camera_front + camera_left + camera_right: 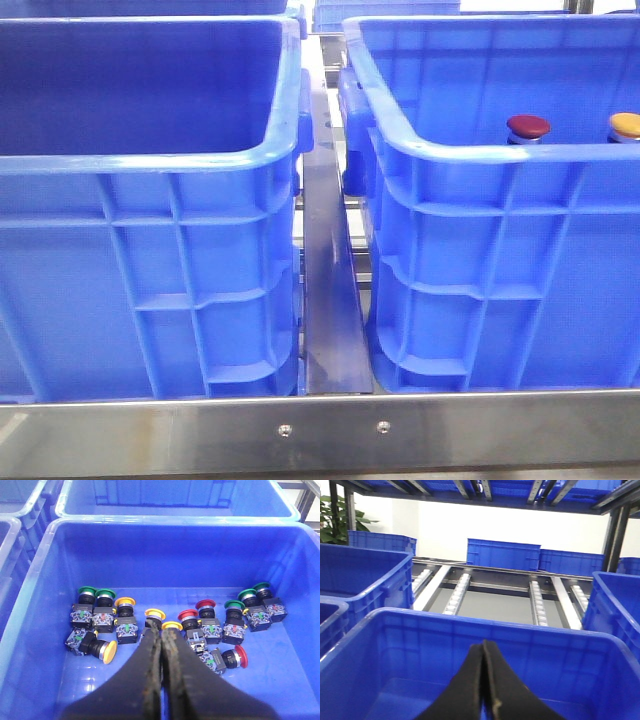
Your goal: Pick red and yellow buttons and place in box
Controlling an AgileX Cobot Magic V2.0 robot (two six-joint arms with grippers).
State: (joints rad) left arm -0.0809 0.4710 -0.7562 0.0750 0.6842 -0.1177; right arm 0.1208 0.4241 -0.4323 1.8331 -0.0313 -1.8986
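Observation:
In the front view a dark red button cap (528, 126) and a yellow-orange cap (625, 124) show just above the near rim of the right blue crate (470, 150); no gripper shows there. In the left wrist view my left gripper (161, 628) is shut and empty above a blue crate (150, 523) holding several push buttons, among them red ones (188, 615) and yellow ones (125, 601). Its tips are just short of a yellow button (172, 625). My right gripper (484, 645) is shut and empty over another blue crate (470, 618), whose floor is mostly hidden.
The left crate (150, 160) stands beside the right one with a metal rail (328, 300) between. Green buttons (87, 590) lie among the others. More blue crates (502, 554) and roller tracks (457, 592) stand behind. A steel bar (320, 430) runs along the front.

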